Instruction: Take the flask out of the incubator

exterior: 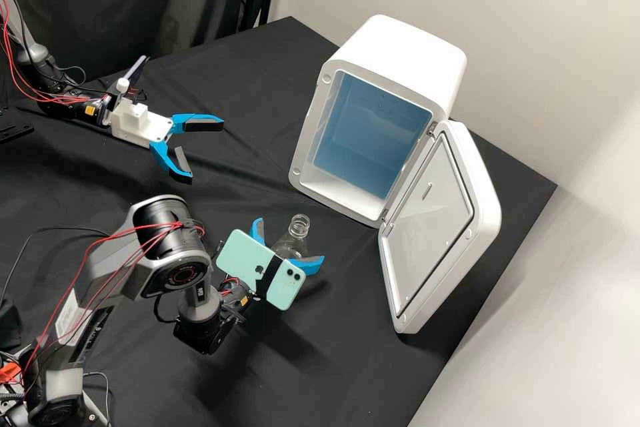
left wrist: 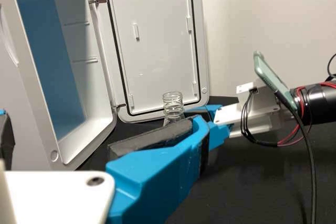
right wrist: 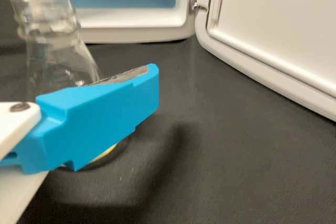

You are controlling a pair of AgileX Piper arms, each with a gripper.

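The clear glass flask [exterior: 294, 235] stands upright on the black bench [exterior: 280, 360], just in front of the open white incubator [exterior: 400, 53]. My right gripper [exterior: 287, 248] is open around its lower body, one blue finger on each side. In the right wrist view a finger [right wrist: 100, 108] lies against the flask [right wrist: 50, 35], whose base rests on the cloth. My left gripper [exterior: 202, 150] hangs open and empty farther back on the left, well clear of the flask. In its own view the flask's neck [left wrist: 172, 106] rises behind a blue finger [left wrist: 157, 166].
The incubator's blue chamber [exterior: 367, 130] holds nothing. Its door [exterior: 440, 213] swings out to the right, its lower edge near the bench's front-right side. A mint-green phone [exterior: 260, 268] is strapped to the right wrist. The bench edge [exterior: 527, 227] runs right behind the door.
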